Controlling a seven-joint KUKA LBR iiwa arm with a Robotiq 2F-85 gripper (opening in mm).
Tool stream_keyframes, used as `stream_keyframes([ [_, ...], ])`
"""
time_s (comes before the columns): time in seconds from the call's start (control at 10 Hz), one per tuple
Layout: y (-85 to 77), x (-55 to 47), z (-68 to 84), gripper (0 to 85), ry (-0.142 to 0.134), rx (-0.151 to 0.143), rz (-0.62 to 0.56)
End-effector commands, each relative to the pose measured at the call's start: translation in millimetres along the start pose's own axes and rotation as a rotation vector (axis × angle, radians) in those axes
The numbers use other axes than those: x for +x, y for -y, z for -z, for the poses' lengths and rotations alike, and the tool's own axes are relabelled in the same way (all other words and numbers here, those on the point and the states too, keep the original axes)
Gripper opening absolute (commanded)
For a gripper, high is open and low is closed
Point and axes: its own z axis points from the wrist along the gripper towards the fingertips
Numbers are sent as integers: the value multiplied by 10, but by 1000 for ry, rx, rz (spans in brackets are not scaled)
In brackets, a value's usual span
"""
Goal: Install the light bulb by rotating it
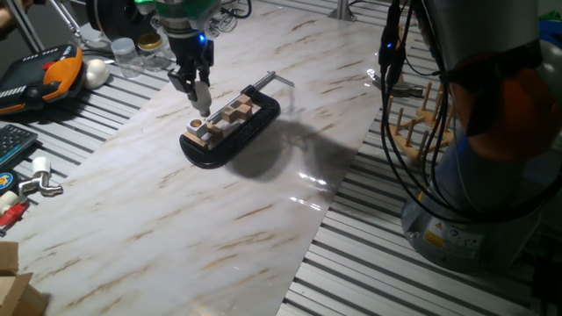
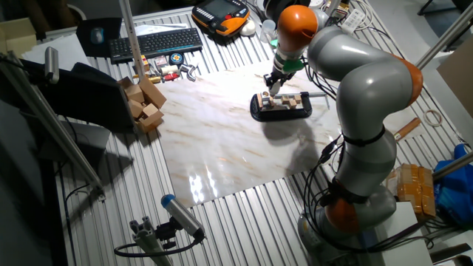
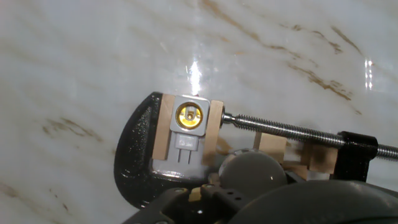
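You have the gripper point(image 1: 201, 107) hanging over the near end of the black clamp point(image 1: 230, 132), which lies on the marble counter point(image 1: 176, 219) toward its far side. Bare marble surrounds the clamp on all sides, with much more of it in front; the counter's edges and the clutter beyond them are well apart from the clamp. The clamp's screw point(image 3: 292, 130) runs along its length, pressing wooden blocks point(image 1: 235, 112) together.

The bulb point(image 3: 252, 174) is in the gripper, fingers closed on it, its frosted globe filling the bottom of the hand view. In the fixed view the fingers point down at the counter; the bulb hangs below them, its narrow base end pointing down.

The grey socket point(image 3: 189, 118), brass contact visible in its opening, sits between two blocks at the clamp's end, close to the bulb.

No writing is readable.
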Motion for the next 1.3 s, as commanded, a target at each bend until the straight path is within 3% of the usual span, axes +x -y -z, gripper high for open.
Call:
stream_keyframes([
  [0.0,-41,-9,-21,0,3,-3,-3],
  [0.3,-84,-65,-93,0,20,-26,-13],
  [0.4,-82,-75,-112,0,31,-24,-10],
  [0.6,-83,-93,-110,0,64,11,59],
  [0.9,-92,-137,-140,0,71,-14,80],
  [1.2,-84,-168,-167,0,96,-4,105],
])
